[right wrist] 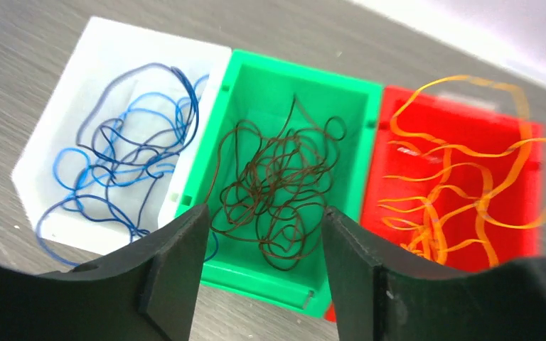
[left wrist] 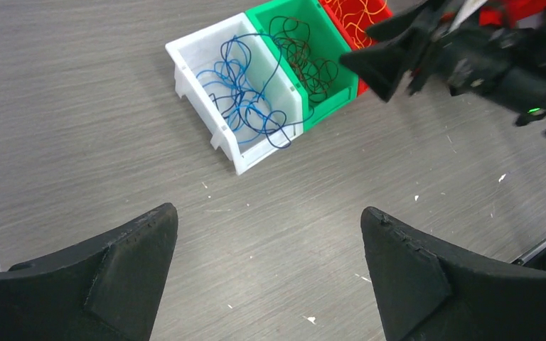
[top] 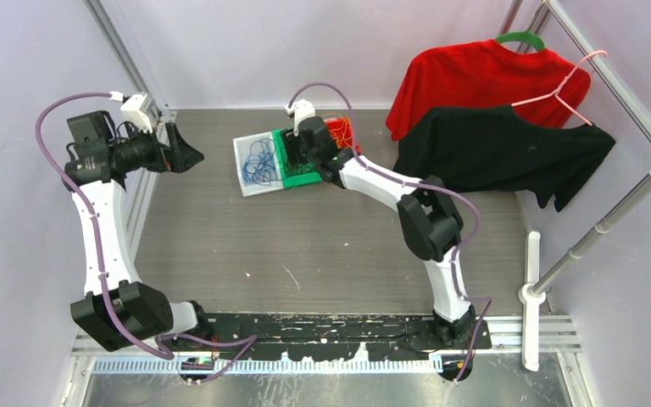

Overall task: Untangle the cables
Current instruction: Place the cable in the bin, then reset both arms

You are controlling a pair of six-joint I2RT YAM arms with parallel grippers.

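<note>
Both pincers stand open and empty: the left pincer (left wrist: 269,213) spreads wide over bare tabletop (top: 305,246) at the left of the overhead view, and the right pincer (right wrist: 263,213) hangs part-open right above the green bin (right wrist: 298,67).

The cables look sorted by colour. The dark brown cables (right wrist: 277,192) lie heaped just beyond the right fingertips, the blue cables (right wrist: 124,163) in the white bin (right wrist: 149,50) to the left, and the orange cables (right wrist: 462,206) in the red bin (right wrist: 462,163) to the right.

The main risk is a snag. A springy brown loop could catch a finger as the arm lifts and be dragged out. A blue loop overhangs the white bin's lower edge, and the orange loops rise past the red bin's rim. Either could spill back together if a bin is nudged.
</note>
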